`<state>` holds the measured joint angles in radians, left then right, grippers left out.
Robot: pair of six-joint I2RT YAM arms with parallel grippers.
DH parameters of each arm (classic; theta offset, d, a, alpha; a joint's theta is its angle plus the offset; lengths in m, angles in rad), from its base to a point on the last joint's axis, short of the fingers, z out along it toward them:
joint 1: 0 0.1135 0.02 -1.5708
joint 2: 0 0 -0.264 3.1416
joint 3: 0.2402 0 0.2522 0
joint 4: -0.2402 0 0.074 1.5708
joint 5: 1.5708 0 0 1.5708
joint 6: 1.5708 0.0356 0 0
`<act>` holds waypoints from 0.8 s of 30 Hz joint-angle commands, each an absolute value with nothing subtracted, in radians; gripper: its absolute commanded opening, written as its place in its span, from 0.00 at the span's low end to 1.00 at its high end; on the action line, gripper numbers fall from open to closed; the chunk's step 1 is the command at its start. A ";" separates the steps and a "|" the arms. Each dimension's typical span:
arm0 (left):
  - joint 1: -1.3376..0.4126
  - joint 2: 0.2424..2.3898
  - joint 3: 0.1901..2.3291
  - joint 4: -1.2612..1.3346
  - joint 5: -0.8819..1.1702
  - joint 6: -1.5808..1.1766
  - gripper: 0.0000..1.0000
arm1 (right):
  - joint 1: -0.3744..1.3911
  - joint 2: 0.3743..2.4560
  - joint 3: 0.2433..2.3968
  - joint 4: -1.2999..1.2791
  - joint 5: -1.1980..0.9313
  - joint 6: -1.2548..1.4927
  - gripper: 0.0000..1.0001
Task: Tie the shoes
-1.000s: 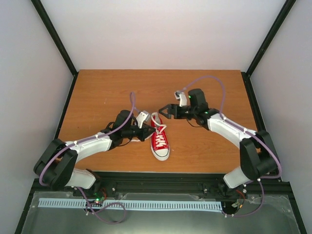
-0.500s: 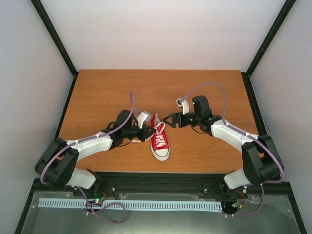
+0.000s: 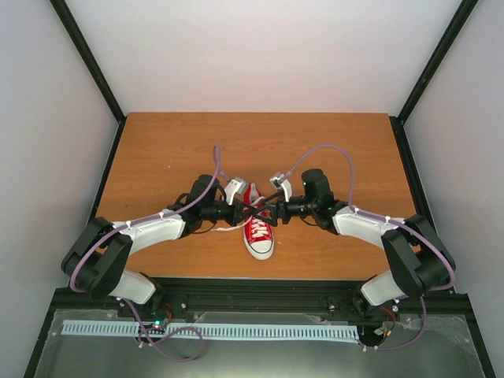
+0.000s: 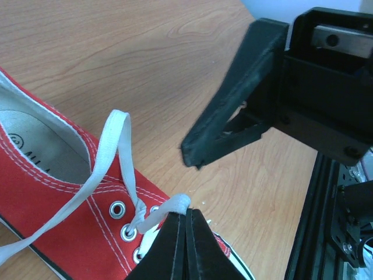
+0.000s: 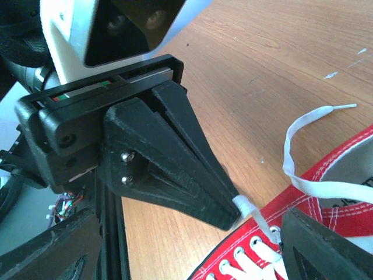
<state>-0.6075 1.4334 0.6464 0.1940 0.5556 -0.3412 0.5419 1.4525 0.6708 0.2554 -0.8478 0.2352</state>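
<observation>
The red sneaker (image 3: 258,236) lies mid-table with its white toe cap toward the near edge. It also shows in the left wrist view (image 4: 52,192) and the right wrist view (image 5: 344,233). My left gripper (image 3: 251,210) is shut on a white lace (image 4: 169,207) just above the top eyelets (image 4: 186,214). That pinch shows in the right wrist view (image 5: 242,207). My right gripper (image 3: 266,211) is open. Its fingers (image 5: 52,251) stand wide apart on either side of the left fingertips, empty. The other lace end (image 5: 317,116) lies loose on the wood.
The wooden table (image 3: 157,150) is boxed in by pale walls with black corner posts. A black rail (image 3: 268,287) runs along the near edge. Purple cables (image 3: 331,150) arch over both arms.
My right gripper has swung left and down to the shoe, meeting the left gripper. My left gripper has shifted slightly right, still holding the lace. The shoe has not moved.
</observation>
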 commanded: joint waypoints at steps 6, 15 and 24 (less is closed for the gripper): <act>-0.619 1.448 0.701 0.217 0.596 -0.354 0.01 | 0.581 1.554 0.717 0.341 -0.832 0.158 0.83; -0.620 1.464 0.714 0.220 0.592 -0.372 0.01 | 0.630 1.600 0.718 0.329 -0.704 0.112 0.60; -0.620 1.477 0.718 0.219 0.593 -0.370 0.01 | 0.638 1.585 0.703 0.342 -0.580 0.122 0.26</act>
